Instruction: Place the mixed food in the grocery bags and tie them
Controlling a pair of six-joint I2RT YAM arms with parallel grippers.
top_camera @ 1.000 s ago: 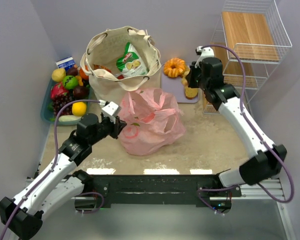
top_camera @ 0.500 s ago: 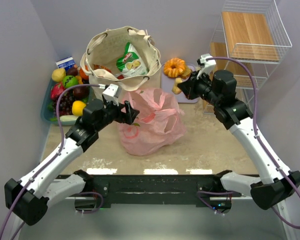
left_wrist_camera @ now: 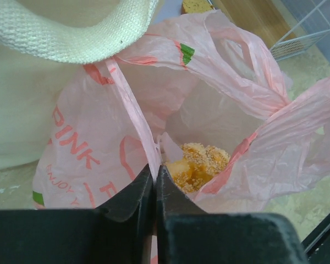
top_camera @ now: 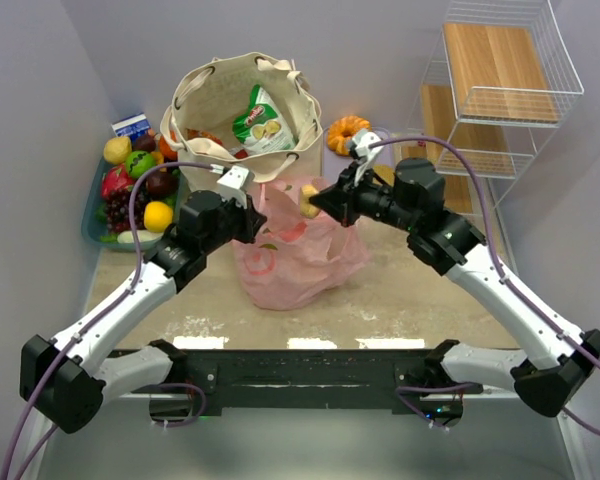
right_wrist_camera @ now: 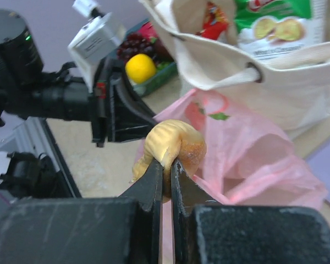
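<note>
Both grippers are closed tight: the left gripper (left_wrist_camera: 155, 175) pinches a strip of the pink plastic bag (left_wrist_camera: 82, 143) at its rim, and the right gripper (right_wrist_camera: 169, 168) nips a golden pastry (right_wrist_camera: 176, 140) above that bag. One crumbed pastry (left_wrist_camera: 198, 164) lies inside the bag, which rests against the canvas tote (top_camera: 230, 150)

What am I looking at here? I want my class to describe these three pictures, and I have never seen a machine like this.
This is a robot with a left arm and a right arm, both bolted to a table. One picture looks down from above. The other two come from a small camera on each wrist.

On the table are a canvas tote with a snack packet inside, a pink plastic bag, some fruit, an orange ring cake and a wire rack.

The left gripper pinches the pink bag's edge, and a crumbed pastry lies inside that bag. The right gripper holds a golden pastry near the bag's mouth.
</note>
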